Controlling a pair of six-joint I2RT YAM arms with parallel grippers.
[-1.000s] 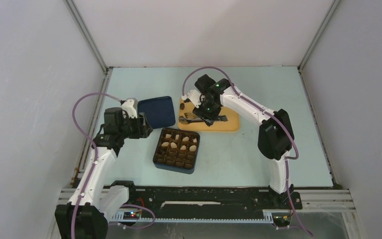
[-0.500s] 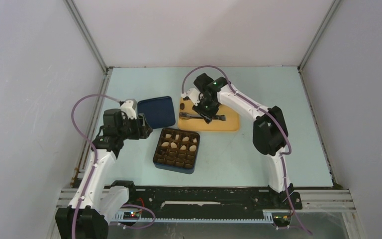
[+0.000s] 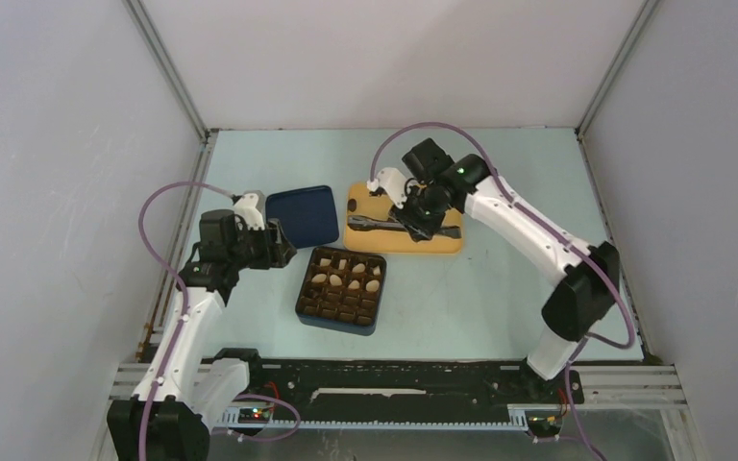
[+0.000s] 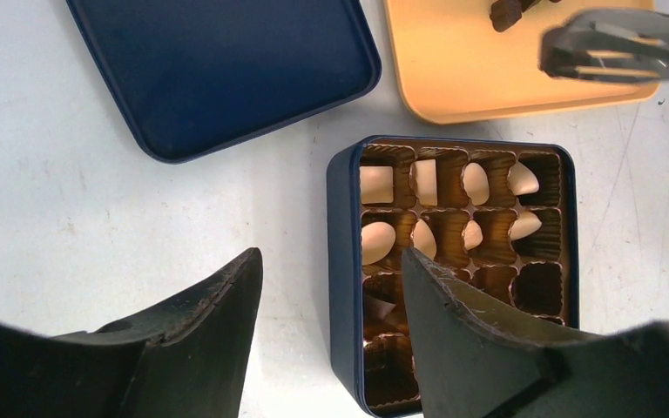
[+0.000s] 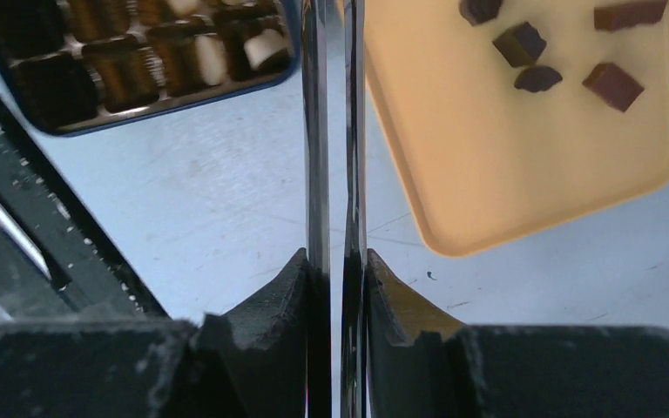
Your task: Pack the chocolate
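Several cream-white chocolate pieces (image 4: pixel 376 185) lie in the far cells of the brown gridded insert of the dark blue box (image 3: pixel 306 305). Several dark brown chocolate pieces (image 5: pixel 523 43) lie on the orange tray (image 3: pixel 447 242). My right gripper (image 3: pixel 426 213) is shut on metal tongs (image 3: pixel 377 223), which reach left over the tray; in the right wrist view the gripper (image 5: pixel 335 261) pinches the tongs' two arms (image 5: pixel 315 131) close together. My left gripper (image 3: pixel 283 252) is open and empty, hovering over the box's left wall (image 4: pixel 341 226), as the left wrist view (image 4: pixel 331 261) shows.
The dark blue lid (image 3: pixel 305 215) lies flat left of the tray and behind the box. The tray's edge (image 5: pixel 505 157) and the box corner (image 5: pixel 139 117) sit close together. Grey walls enclose the table on three sides.
My right arm has swung its elbow out to the right and carried the tongs slightly right over the tray. The left arm has not moved.
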